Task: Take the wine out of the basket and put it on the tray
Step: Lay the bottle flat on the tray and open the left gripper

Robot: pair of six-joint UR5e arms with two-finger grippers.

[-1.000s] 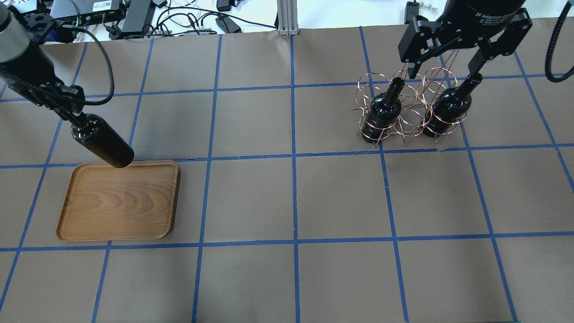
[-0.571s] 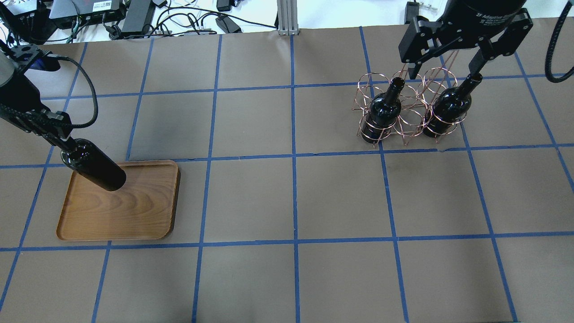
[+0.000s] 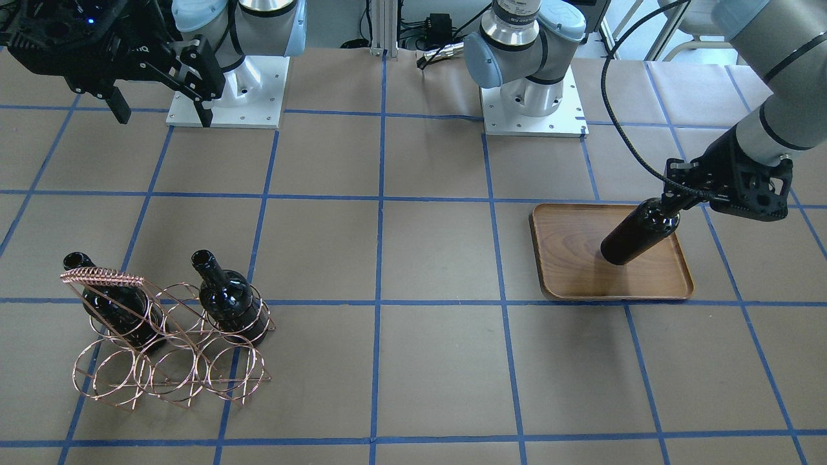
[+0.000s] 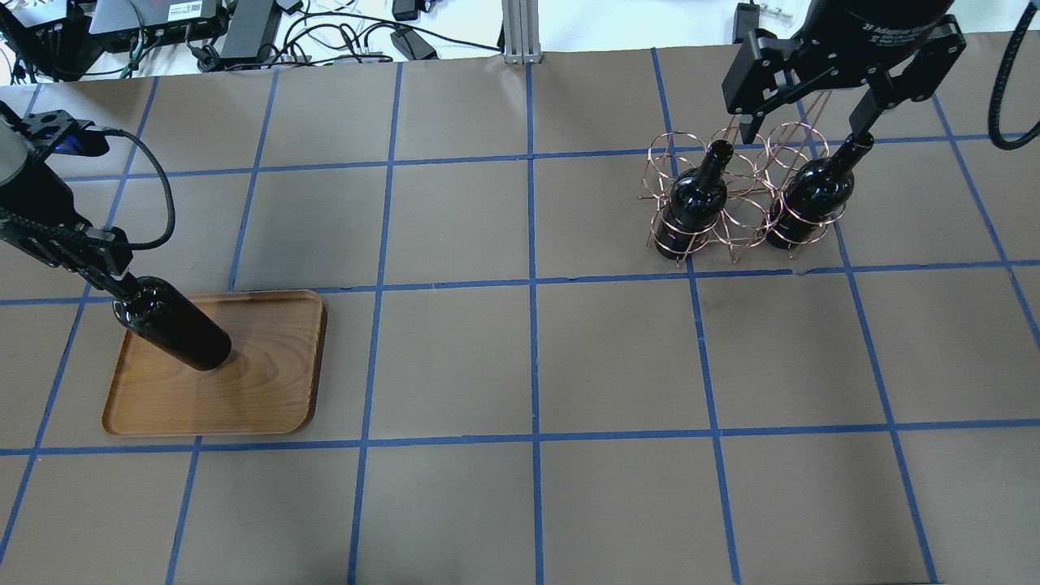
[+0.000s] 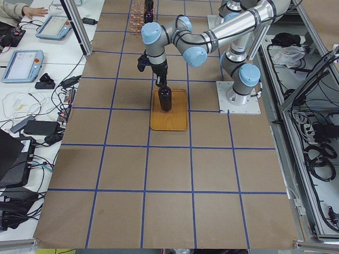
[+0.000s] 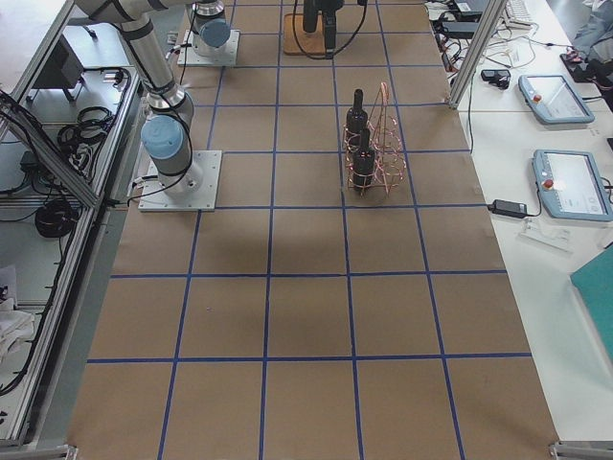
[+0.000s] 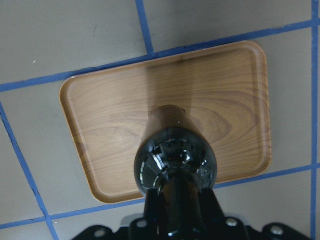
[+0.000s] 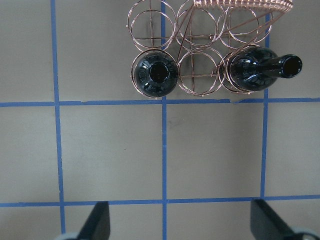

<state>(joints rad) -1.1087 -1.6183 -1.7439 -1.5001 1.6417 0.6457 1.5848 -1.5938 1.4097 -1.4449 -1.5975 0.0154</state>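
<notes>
My left gripper (image 4: pixel 114 280) is shut on the neck of a glossy black wine bottle (image 4: pixel 175 325), held upright over the wooden tray (image 4: pixel 252 390). The bottle's base is at or just above the tray's middle; I cannot tell if it touches. The front view shows the gripper (image 3: pixel 672 203), bottle (image 3: pixel 636 236) and tray (image 3: pixel 581 278); the left wrist view shows the bottle (image 7: pixel 175 165) over the tray (image 7: pixel 100 115). My right gripper (image 4: pixel 800 122) is open and empty, high above the copper wire basket (image 4: pixel 735 203), which holds two more bottles (image 4: pixel 699 199) (image 4: pixel 816 195).
The basket (image 3: pixel 161 361) stands at the far right of the table, its coil-wrapped handle (image 3: pixel 103 279) up. Cables and electronics (image 4: pixel 244 24) and an aluminium post (image 4: pixel 520 32) line the far edge. The arm bases (image 3: pixel 533 103) are bolted to the table.
My left gripper has carried the bottle toward the near side and down, from the tray's far rim to over the tray's surface. The right gripper and the basket have not moved.
</notes>
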